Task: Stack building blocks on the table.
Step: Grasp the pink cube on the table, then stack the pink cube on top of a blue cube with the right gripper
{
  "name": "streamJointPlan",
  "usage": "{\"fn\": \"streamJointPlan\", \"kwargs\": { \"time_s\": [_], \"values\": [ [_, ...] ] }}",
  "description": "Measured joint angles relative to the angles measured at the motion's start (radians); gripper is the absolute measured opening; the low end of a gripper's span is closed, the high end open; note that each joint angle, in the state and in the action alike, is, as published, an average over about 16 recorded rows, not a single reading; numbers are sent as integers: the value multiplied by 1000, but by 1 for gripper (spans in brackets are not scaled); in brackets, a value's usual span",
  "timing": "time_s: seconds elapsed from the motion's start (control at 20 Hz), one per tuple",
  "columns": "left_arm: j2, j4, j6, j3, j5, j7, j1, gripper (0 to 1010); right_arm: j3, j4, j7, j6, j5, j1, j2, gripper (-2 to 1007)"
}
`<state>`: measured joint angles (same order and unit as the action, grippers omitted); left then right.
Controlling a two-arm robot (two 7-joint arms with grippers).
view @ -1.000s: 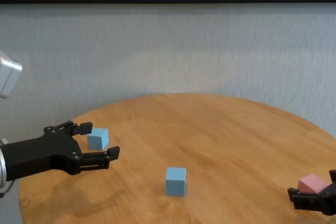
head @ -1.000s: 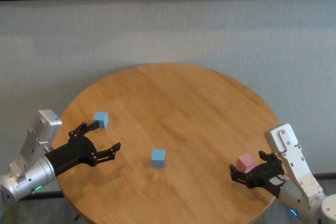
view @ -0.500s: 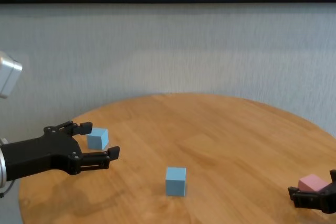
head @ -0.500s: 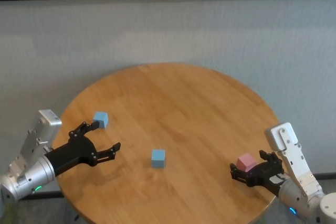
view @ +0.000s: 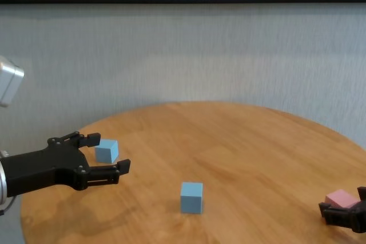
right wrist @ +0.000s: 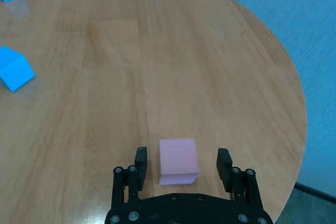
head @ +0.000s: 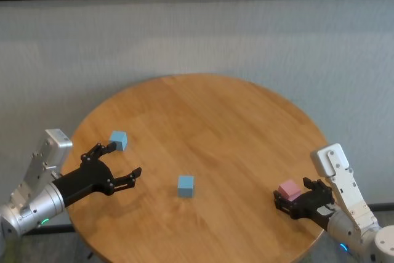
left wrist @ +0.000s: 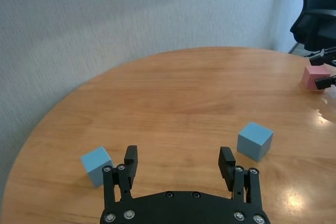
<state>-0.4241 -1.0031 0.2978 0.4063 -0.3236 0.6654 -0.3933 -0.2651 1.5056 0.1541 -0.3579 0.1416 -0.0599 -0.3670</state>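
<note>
The right end effector (right wrist: 182, 167) has narrowed around the pink block (right wrist: 178, 160) — fingers spread, not yet touching — so 1 grasp looks imminent.

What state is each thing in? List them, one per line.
Pink block: flat on the table, between the right gripper's fingers, gaps on both sides.
Centre blue block: loose, unstacked.
Left blue block: loose, beside the left gripper.
Left gripper: open, empty.
Right gripper: open around the pink block.
</note>
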Motion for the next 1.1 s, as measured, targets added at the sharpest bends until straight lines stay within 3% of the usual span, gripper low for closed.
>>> {"fn": "streamJointPlan", "kwargs": {
  "time_s": [0.6,0.85,1.1],
  "values": [
    [0,0,0,0,0,0,0,1000,18,7,28,-13,-20,3,9,458],
    [0,0,0,0,0,0,0,1000,18,34,75,-13,-20,8,1,377],
    [0,0,0,0,0,0,0,1000,8,78,146,-17,-4,8,-14,359]
  ]
}}
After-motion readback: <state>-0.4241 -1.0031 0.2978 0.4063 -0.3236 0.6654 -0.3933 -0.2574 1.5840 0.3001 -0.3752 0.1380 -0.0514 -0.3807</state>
